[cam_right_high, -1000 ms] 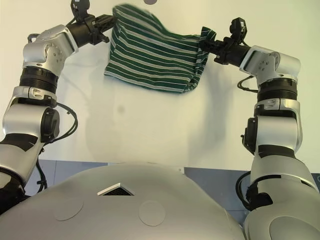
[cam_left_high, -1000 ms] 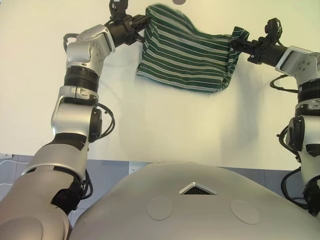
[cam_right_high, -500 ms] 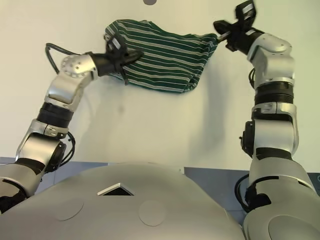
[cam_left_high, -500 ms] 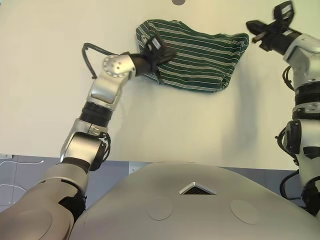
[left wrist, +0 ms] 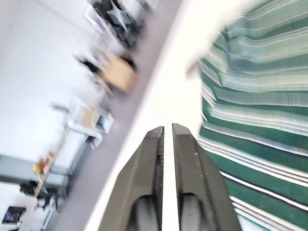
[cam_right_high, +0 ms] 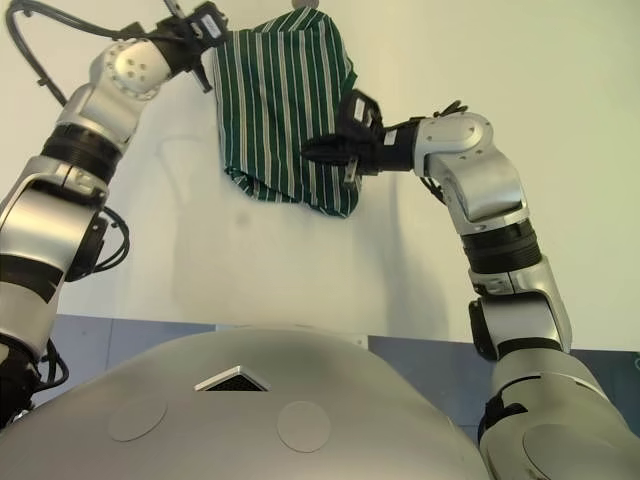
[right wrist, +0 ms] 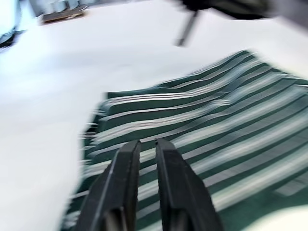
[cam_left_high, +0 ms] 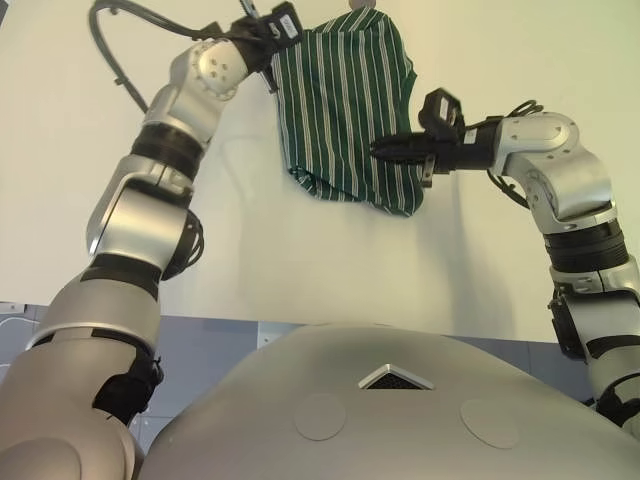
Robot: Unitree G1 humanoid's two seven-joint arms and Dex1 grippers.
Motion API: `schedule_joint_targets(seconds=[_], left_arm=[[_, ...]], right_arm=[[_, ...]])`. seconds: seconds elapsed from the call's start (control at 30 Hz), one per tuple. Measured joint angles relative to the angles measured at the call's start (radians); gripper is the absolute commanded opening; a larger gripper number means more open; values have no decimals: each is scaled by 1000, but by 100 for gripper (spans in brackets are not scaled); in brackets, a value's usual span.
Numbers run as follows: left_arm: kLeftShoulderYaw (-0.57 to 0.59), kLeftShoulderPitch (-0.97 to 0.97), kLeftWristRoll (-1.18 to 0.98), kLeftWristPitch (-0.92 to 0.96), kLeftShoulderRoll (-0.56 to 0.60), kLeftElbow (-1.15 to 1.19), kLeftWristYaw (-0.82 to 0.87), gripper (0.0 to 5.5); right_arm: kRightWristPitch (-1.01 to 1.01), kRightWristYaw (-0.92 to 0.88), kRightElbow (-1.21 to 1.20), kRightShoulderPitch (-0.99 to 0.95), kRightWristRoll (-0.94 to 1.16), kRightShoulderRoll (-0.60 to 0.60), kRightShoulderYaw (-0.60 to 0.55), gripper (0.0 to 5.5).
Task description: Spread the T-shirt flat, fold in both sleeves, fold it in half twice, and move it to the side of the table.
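Green striped T-shirt (cam_left_high: pixel 345 100) lies loosely folded on the desk (cam_left_high: pixel 300 260), far side. I see the left end effector (left wrist: pixel 168 129) pressed together beside its edge, the right end effector (cam_left_high: pixel 382 150) pressed together over the cloth.

I take this for a lab or workroom: a broad white table (cam_left_high: pixel 300 250), and past its edge a grey floor (left wrist: pixel 120 139) with a blurred cardboard box (left wrist: pixel 119 75) and cluttered benches (left wrist: pixel 84 122).
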Motion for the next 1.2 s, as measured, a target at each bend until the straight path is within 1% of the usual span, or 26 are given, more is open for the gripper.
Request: schedule_joint_targets(seconds=[0.03, 0.13, 0.2, 0.27, 0.33, 0.4, 0.5, 0.57, 0.6, 0.67, 0.7, 0.73, 0.8, 0.87, 0.9, 0.93, 0.97, 1.0, 1.03, 1.1, 1.13, 1.2], left_arm=[[14, 99, -4, -42, 67, -105, -33, 108], [22, 463, 5, -138, 293, -445, -158, 158], [15, 610, 44, -151, 379, -631, -224, 158], [-4, 662, 79, -119, 376, -713, -244, 158], [-30, 661, 114, -90, 311, -738, -242, 158], [-54, 644, 140, -74, 259, -736, -237, 158], [-69, 601, 180, -45, 201, -701, -220, 159], [-74, 584, 205, -32, 181, -689, -219, 120], [-75, 577, 208, -21, 174, -681, -221, 100], [-74, 572, 205, 7, 164, -680, -244, 68], [-72, 571, 196, 21, 164, -686, -257, 60], [-67, 574, 163, 57, 164, -704, -296, 37], [-56, 598, 65, 158, 165, -759, -388, 1], [-47, 647, -73, 325, 181, -884, -511, 0], [-39, 677, -143, 416, 205, -956, -566, 0], [-22, 725, -230, 525, 249, -1051, -628, 0], [8, 759, -315, 624, 290, -1138, -671, 0], [34, 768, -359, 673, 313, -1188, -690, 0], [83, 769, -430, 746, 326, -1240, -701, 0], [191, 695, -553, 870, 331, -1288, -694, 0], [233, 634, -581, 909, 321, -1280, -674, 0], [267, 528, -594, 978, 287, -1209, -605, 0]], right_arm=[[-100, 1, 2, 23, -50, -35, -6, 143], [-463, 23, 59, 169, -207, -180, -8, 200], [-720, 27, 154, 222, -313, -241, 10, 200], [-900, -8, 244, 222, -381, -249, 36, 200], [-1031, -58, 292, 202, -425, -211, 71, 200], [-1095, -84, 309, 185, -454, -166, 107, 200], [-1128, -128, 356, 148, -495, -114, 139, 136], [-1128, -157, 393, 125, -520, -86, 154, 91], [-1099, -161, 409, 111, -517, -67, 155, 69], [-987, -122, 406, 110, -443, -30, 155, 30], [-945, -99, 397, 110, -410, -25, 154, 19], [-861, -60, 369, 110, -366, -22, 148, 4], [-726, -3, 304, 110, -290, -20, 141, 2], [-599, 71, 215, 112, -215, -37, 133, 2], [-522, 127, 150, 122, -168, -67, 133, 2], [-406, 203, 60, 148, -87, -129, 129, 2], [-278, 262, -14, 166, 3, -181, 117, 2], [-209, 290, -55, 169, 57, -207, 102, 2], [-105, 299, -85, 162, 133, -216, 75, 2], [68, 279, -104, 92, 252, -203, 16, 2], [118, 254, -97, 38, 273, -179, -6, 2], [195, 191, -32, -56, 287, -113, -13, 2]])
